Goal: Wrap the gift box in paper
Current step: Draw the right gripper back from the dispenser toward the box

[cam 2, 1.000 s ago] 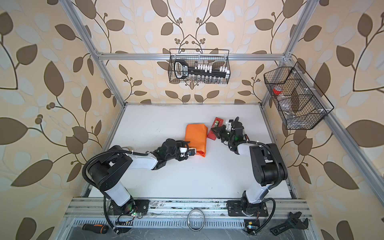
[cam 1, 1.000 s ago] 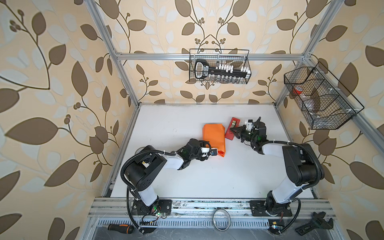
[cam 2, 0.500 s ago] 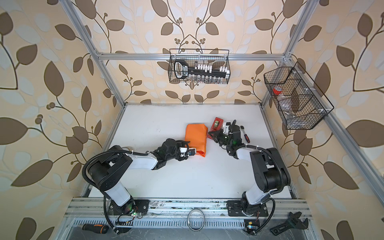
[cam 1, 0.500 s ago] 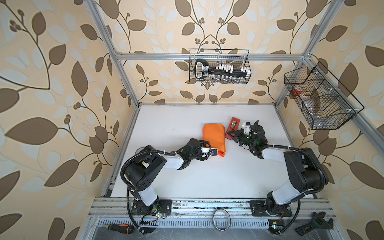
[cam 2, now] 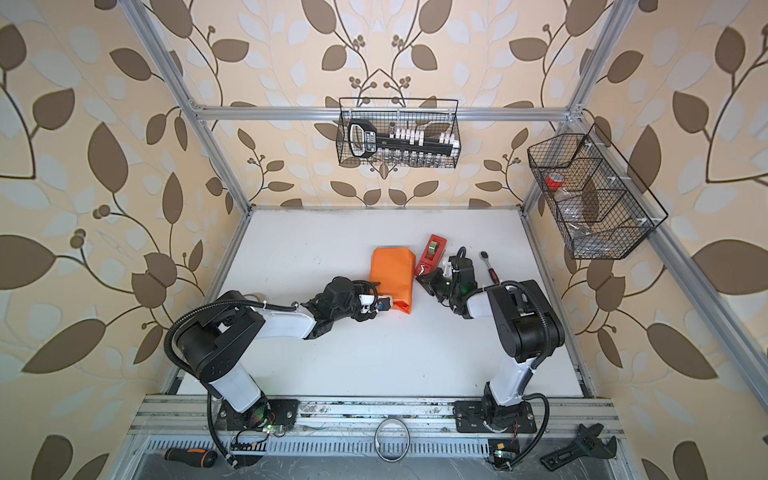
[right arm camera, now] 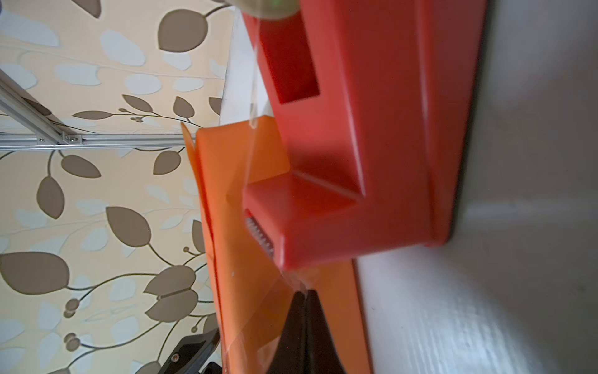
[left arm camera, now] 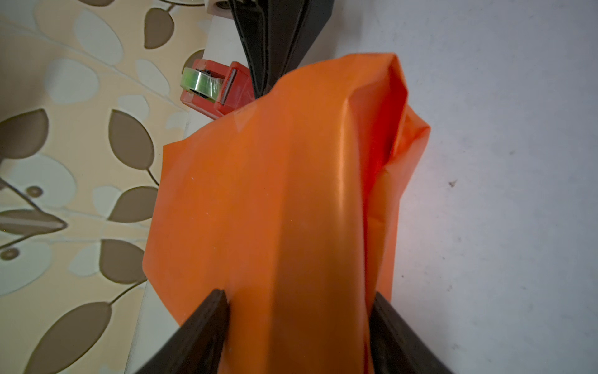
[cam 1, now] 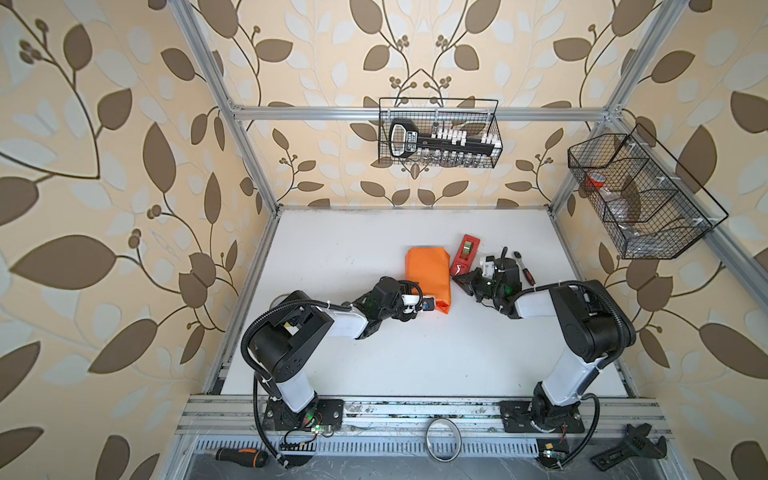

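The paper [cam 1: 428,272] is folded glossy orange side out into a flat parcel. It lies near the middle of the surface [cam 1: 374,353], a little toward the far edge; I cannot see the gift box itself, as the wrap covers it. The left end effector [left arm camera: 297,298] clamps the parcel's near end, with one finger [left arm camera: 210,311] on each side of the wrap. A red tape dispenser [cam 1: 465,255] stands just beside the parcel's right side, toward the far edge. The right end effector [right arm camera: 305,293] sits at the dispenser's cutter end with its fingertips pressed together, pinching the free end of the clear tape strip [right arm camera: 252,129]. A ratchet wrench [cam 1: 523,268] lies farther toward the right edge
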